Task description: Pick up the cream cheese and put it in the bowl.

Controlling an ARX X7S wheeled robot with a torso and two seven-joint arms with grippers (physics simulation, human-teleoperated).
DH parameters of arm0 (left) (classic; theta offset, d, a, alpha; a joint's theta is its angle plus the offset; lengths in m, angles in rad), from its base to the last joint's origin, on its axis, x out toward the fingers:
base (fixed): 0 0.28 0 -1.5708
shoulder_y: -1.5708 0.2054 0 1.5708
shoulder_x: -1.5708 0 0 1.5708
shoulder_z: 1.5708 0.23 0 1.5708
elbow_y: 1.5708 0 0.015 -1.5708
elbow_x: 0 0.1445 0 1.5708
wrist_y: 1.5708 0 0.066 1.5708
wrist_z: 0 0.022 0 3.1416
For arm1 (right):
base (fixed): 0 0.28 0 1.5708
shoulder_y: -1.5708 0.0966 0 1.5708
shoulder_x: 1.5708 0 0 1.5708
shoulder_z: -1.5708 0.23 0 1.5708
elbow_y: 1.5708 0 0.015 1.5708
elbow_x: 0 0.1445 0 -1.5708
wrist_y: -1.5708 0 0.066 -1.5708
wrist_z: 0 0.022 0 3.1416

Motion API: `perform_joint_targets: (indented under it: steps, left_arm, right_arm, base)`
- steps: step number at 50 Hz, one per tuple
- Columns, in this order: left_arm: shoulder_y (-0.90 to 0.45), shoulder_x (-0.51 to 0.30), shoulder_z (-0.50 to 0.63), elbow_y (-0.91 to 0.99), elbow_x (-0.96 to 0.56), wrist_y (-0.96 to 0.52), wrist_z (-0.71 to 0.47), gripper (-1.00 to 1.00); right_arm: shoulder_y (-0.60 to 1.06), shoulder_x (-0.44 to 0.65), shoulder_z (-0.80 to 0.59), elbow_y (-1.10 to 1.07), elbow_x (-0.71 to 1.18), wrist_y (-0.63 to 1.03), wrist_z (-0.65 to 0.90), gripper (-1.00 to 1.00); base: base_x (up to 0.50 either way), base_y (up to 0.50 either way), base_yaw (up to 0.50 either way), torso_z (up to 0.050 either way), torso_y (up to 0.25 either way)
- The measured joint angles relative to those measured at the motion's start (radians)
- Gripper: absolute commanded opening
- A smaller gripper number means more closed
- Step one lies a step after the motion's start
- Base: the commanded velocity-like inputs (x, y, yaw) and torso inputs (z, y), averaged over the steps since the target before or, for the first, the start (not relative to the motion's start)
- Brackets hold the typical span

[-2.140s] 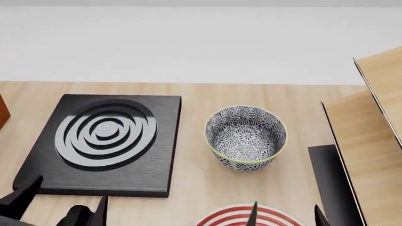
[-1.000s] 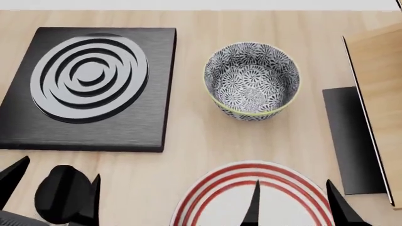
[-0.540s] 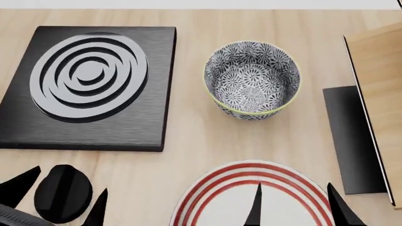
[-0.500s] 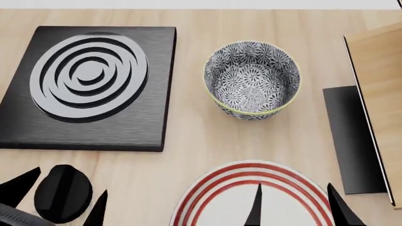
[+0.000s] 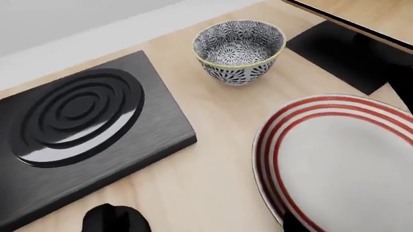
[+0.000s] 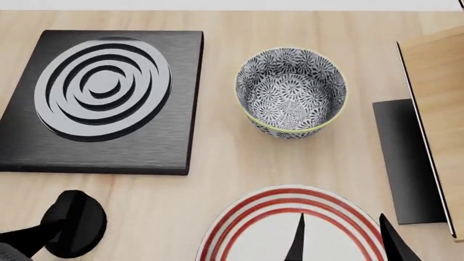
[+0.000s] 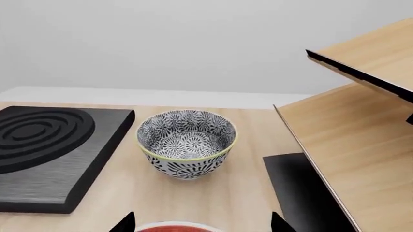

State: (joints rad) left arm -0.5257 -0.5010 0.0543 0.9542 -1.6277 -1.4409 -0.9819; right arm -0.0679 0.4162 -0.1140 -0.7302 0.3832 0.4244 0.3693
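Beyond the right fingers (image 6: 382, 239), the bowl (image 6: 290, 92) stands well apart.

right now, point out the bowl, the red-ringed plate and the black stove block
bowl (image 6: 290, 92), head view, patterned inner wall
red-ringed plate (image 5: 348, 164), left wrist view, bare white centre
black stove block (image 6: 101, 98), head view, ringed burner

The bowl (image 7: 186, 143) stands upright on the wooden table (image 7: 245, 193), between the black stove plate (image 7: 45, 150) and a slanted wooden panel (image 7: 351, 145).
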Motion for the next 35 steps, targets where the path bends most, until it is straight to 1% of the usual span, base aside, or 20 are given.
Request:
perform_joint_targets:
  steps: [8, 15, 23, 35]
  left_arm:
    - [-0.075, -0.064, 0.094, -0.026, -0.183, 0.027, -0.142, 1.0]
    - [-0.105, -0.097, 0.168, -0.047, -0.255, 0.02, -0.202, 1.0]
    - [-0.12, -0.115, 0.233, -0.07, -0.278, -0.003, -0.223, 1.0]
    - [-0.115, -0.12, 0.296, -0.095, -0.235, -0.048, -0.195, 1.0]
  right_arm:
    - [0.0, 0.0, -0.007, 0.003, -0.006, -0.004, 0.002, 1.0]
    - [-0.001, 0.003, -0.013, -0.003, -0.009, -0.001, 0.007, 1.0]
    - [-0.003, 0.006, -0.015, -0.009, -0.008, 0.002, 0.01, 1.0]
    - [-0.001, 0.009, -0.016, -0.013, -0.003, 0.006, 0.015, 1.0]
  base:
    - [0.0, 0.0, 0.0, 0.0, 0.0]
    - [0.0, 0.0, 0.0, 0.0, 0.0]
    - [0.0, 0.0, 0.0, 0.0, 0.0]
    - [0.0, 0.0, 0.0, 0.0, 0.0]
